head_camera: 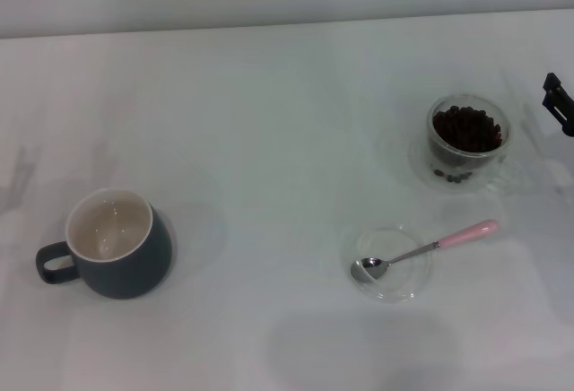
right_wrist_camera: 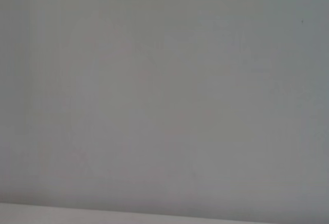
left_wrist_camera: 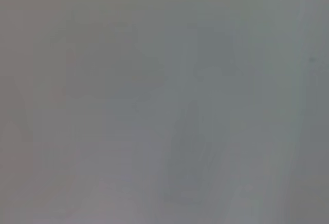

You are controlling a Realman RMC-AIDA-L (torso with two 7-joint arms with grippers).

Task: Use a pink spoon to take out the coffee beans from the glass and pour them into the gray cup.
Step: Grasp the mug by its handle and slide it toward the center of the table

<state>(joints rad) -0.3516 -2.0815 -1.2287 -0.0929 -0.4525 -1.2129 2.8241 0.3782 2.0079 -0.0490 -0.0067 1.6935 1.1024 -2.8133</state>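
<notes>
In the head view the pink spoon (head_camera: 421, 250) lies with its metal bowl in a flat clear saucer (head_camera: 392, 264) and its pink handle pointing right. The glass (head_camera: 467, 142) stands behind it at the right, filled with dark coffee beans (head_camera: 466, 128). The gray cup (head_camera: 115, 243) sits at the left front, handle to the left, its cream inside bare. A black part of my right gripper (head_camera: 558, 102) shows at the right edge, just right of the glass. My left gripper is out of view. Both wrist views show only blank pale surface.
The white table (head_camera: 269, 140) runs back to a pale wall along the top of the head view. Faint shadows fall on the table at the far left and at the front middle.
</notes>
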